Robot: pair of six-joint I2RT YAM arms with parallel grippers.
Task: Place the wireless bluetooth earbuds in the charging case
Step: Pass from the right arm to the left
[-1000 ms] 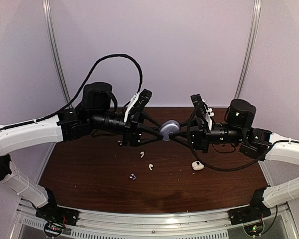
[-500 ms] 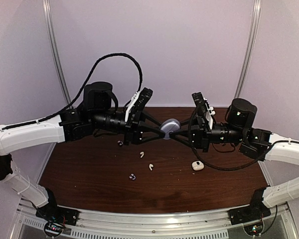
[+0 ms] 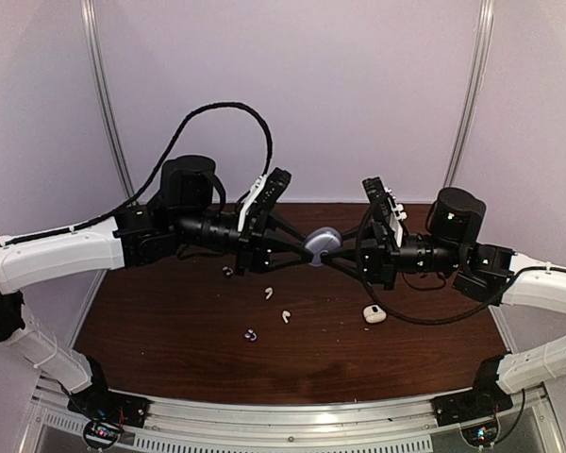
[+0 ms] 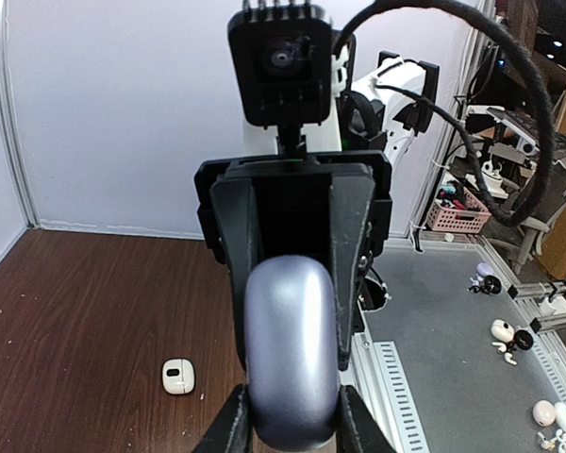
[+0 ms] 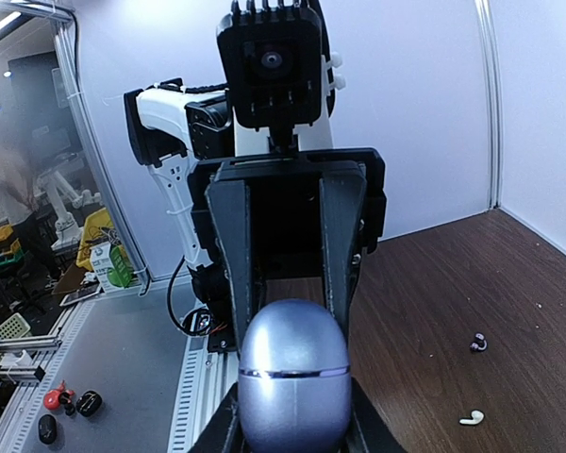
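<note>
Charging case (image 3: pixel 321 243) hangs above the table (image 3: pixel 170 321); I see left gripper (image 4: pixel 292 429) and right gripper (image 5: pixel 292 415) both pinching its opposite ends.

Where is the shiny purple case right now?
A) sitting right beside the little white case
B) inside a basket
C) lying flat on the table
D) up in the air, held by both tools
D: the purple case hangs above the table, pinched by the left tool at one end and the right tool at the other.
</note>
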